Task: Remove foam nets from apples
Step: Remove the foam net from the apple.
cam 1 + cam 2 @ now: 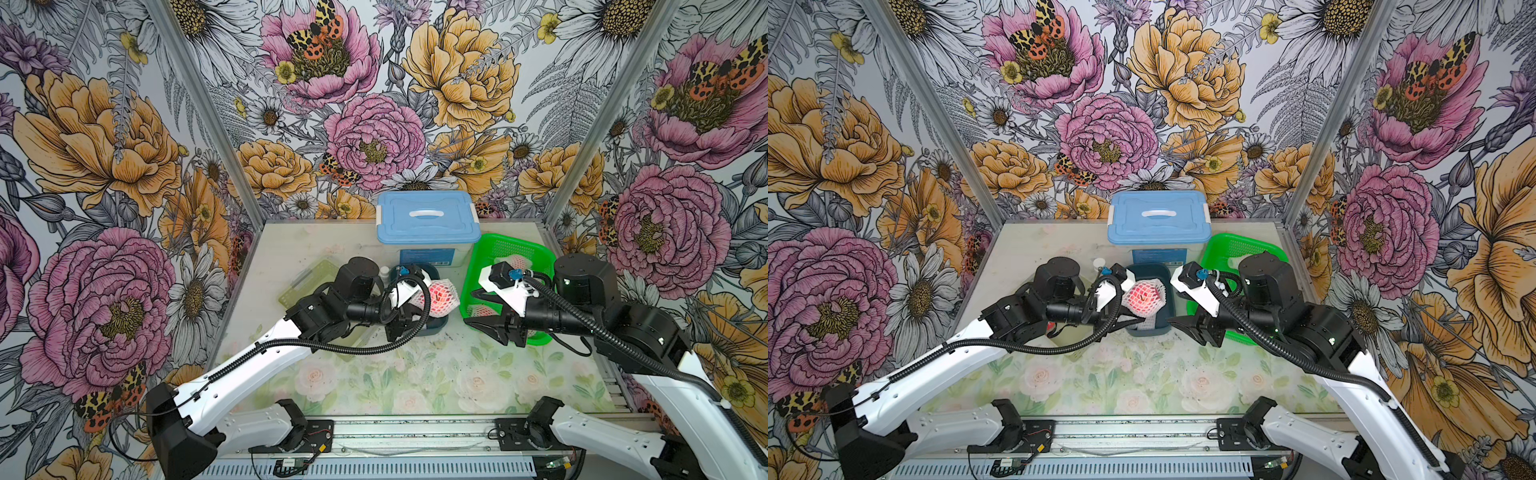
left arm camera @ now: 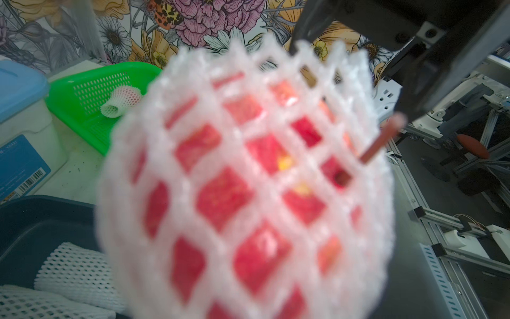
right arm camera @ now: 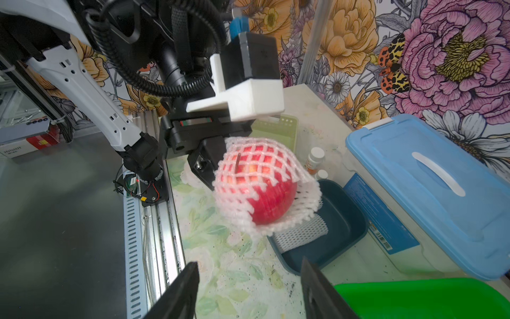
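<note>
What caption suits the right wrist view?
Left gripper pinches the foam net of a half-bared apple; right gripper stands open.

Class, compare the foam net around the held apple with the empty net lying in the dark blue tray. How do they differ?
The net on the apple is stretched round, its diamond holes wide over red skin; the empty net is collapsed flat with tiny holes. The net on the apple is held up by the left hand; the empty net lies in the tray. Both are white foam mesh.

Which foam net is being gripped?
The foam net around the apple, pinched by the left gripper over the dark tray; the others lie in tray and green basket.
</note>
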`<state>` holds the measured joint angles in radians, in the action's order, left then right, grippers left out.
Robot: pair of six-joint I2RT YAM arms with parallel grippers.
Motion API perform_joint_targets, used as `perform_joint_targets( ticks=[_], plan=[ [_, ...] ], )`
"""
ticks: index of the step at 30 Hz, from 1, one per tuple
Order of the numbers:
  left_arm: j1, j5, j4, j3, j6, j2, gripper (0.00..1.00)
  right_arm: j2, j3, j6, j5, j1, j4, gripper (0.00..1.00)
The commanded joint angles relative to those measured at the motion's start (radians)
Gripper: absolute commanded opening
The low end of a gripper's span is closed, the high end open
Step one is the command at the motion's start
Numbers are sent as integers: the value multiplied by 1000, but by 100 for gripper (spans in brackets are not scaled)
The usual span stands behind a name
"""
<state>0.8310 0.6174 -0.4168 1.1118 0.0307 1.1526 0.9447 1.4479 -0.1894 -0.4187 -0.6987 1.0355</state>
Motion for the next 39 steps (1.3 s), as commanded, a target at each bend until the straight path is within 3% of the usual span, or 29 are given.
perform_joint_targets(
  ticks=[1,6,19,27,34,38,39],
  plan=[
    [6,10,111,-14,-34,-9,0,28,-14,31,-81,8,-96,51],
    [8,21,111,-23,-37,-14,0,61,-9,31,-116,8,-129,36],
    [5,11,111,-32,-29,-13,0,39,10,11,-97,8,-143,39],
    [0,16,105,-32,-29,-17,0,58,6,4,-104,8,-146,32],
    [-1,20,98,-28,-28,-9,0,68,28,-3,-106,8,-145,8],
    [-5,35,73,-16,-17,1,32,56,29,-8,-91,8,-143,6],
    [-7,42,65,-12,-15,2,44,53,28,-10,-87,8,-143,1]
  ],
)
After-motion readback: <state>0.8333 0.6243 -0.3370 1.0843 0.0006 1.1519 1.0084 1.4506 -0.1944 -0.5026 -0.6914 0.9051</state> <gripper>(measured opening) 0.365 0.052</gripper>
